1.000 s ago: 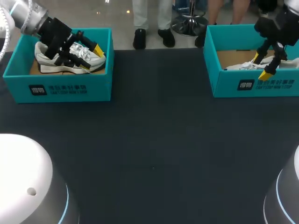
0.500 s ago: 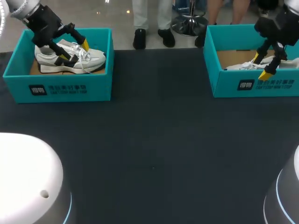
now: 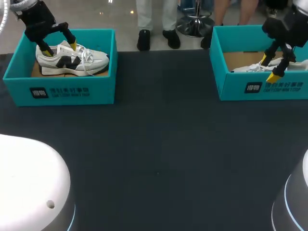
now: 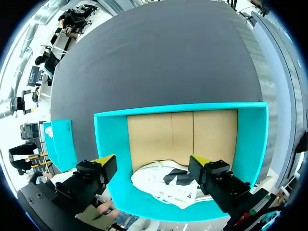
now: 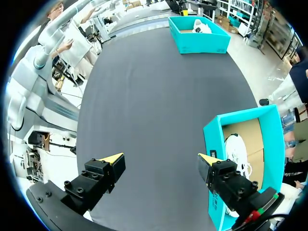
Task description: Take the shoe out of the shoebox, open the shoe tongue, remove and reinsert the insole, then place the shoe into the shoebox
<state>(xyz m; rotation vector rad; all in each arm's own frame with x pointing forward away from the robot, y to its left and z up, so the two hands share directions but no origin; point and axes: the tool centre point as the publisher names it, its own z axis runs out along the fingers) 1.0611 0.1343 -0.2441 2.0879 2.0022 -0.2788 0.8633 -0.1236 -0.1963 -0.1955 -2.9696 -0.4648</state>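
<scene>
On the table: it is dark and flat, with one teal box near each far corner, well apart from each other.
Left arm: it comes in from the far left corner and hangs over the left box.
Right arm: it comes in from the far right corner and hangs over the right box.
Left shoebox: it is teal, has no lid on it, and has a brown floor. One shoe lies inside.
Right shoebox: it is teal too, also without a lid, and it holds another shoe.
Left shoe: it is white with dark marks on its side. It lies in the left shoebox with its toe toward the middle of the table and its laces loose.
Right shoe: it is white and lies in the right shoebox. The front wall hides most of it.
Left gripper: its two yellow-tipped fingers are spread wide over the heel end of the left shoe. In the left wrist view the shoe lies ahead, between the fingers, and they hold nothing.
Right gripper: its fingers are spread wide too and hold nothing. It hangs over the front wall of the right shoebox, just beside the right shoe.
</scene>
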